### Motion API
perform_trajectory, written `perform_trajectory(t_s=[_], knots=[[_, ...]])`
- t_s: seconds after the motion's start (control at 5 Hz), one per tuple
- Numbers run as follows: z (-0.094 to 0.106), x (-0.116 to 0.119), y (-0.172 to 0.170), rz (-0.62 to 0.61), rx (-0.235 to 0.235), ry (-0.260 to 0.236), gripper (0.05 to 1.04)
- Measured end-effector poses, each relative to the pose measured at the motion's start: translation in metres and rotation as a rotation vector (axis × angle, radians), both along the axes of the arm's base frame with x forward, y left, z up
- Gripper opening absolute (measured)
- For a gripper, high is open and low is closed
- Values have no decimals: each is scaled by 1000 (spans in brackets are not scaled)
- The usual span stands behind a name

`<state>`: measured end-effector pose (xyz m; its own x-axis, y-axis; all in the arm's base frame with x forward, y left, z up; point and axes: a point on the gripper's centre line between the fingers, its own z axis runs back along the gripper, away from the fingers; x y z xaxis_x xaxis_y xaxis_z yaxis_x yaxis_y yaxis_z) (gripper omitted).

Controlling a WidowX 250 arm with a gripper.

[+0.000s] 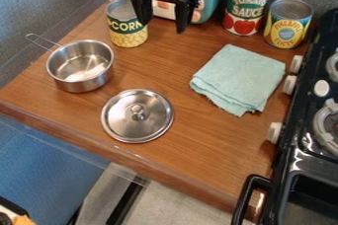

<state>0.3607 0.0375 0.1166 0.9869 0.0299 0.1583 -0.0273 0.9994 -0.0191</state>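
Corn can [127, 25] stands ungrasped at 11 o'clock near the hand [162, 23], whose fingers are apart; the pot [82, 83] at 10 o'clock is uncovered, its lid [125, 126] lying off it.

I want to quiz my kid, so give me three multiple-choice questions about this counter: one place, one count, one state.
1. Where is the round steel lid?
A) on the folded cloth
B) on the stove
C) on the brown wooden counter

2. How many cylindrical metal cans are there?
A) two
B) three
C) four

3. How is the black two-finger gripper?
A) open
B) shut
C) clamped on the lid

1 C: it lies flat on bare wood.
2 B: one beside the gripper, two at upper right.
3 A: its fingers stand apart.
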Motion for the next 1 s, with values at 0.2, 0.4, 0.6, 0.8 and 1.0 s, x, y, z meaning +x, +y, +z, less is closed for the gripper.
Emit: perform_trajectory(t_s=[0.2,0.4,0.6,0.8,1.0], knots=[[-11,-3,0,9,-5,34,1000],[-20,-32,1,29,16,63,1000],[-14,-53,2,41,38,33,1000],[-28,-81,3,28,67,60,1000],[-52,-91,5,19,68,96,1000]])
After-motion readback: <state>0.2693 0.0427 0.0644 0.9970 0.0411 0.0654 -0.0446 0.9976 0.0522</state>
